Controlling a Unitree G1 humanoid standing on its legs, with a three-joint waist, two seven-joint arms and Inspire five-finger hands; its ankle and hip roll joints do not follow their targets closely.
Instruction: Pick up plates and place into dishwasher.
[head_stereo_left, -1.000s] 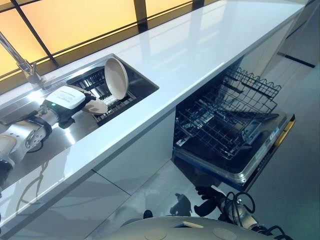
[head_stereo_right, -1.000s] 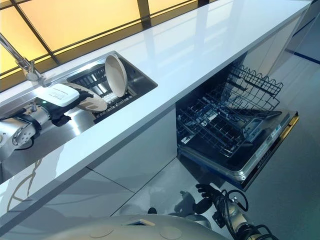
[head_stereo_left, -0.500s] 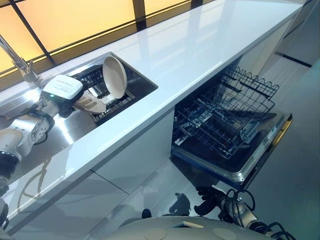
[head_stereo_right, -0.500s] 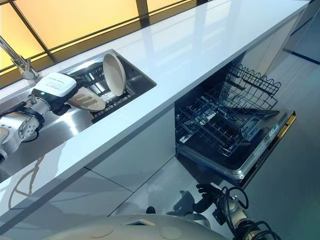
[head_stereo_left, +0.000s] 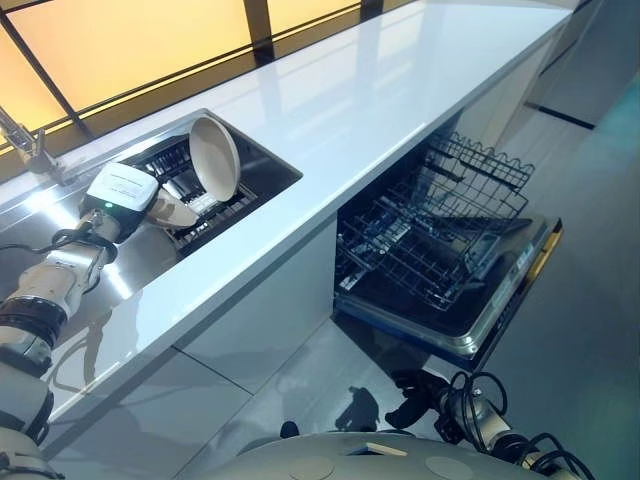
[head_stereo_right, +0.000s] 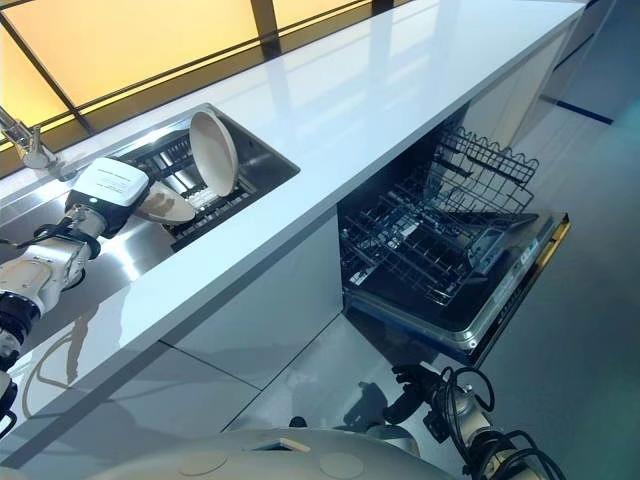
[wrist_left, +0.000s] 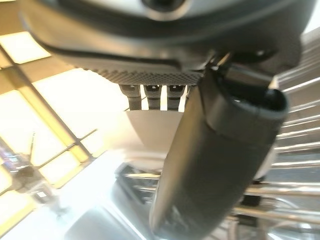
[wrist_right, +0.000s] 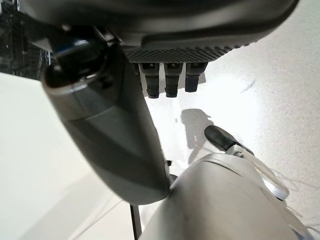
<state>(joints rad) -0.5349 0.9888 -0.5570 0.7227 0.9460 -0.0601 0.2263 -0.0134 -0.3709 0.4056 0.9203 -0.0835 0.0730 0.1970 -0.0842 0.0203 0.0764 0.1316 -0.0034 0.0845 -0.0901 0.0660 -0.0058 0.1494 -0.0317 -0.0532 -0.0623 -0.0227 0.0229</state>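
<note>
The left hand (head_stereo_left: 165, 208) is mostly hidden behind its white wrist housing (head_stereo_left: 120, 187), so its grip on the low plate (head_stereo_right: 165, 207) in the sink (head_stereo_left: 262, 151) cannot be told.

Counts at the sink and the dishwasher

Two plates show in the sink (head_stereo_left: 275, 160): one upright plate (head_stereo_left: 214, 157) standing on edge in the rack, and one tilted plate (head_stereo_left: 172, 208) low beside it at the left hand (head_stereo_left: 118, 190). There is one sink rack (head_stereo_left: 215, 205) of metal wires, one tap (head_stereo_left: 22, 140) at the far end, and one long white worktop (head_stereo_left: 360, 90). One dishwasher (head_stereo_left: 440, 250) stands open, with one door (head_stereo_left: 500, 300) folded down and two wire baskets: a lower basket (head_stereo_left: 410, 255) pulled out over the door and a rear basket (head_stereo_left: 480, 170) behind it. Two robot hands are in sight, the other being the right hand (head_stereo_left: 415, 400) low by the floor.
</note>
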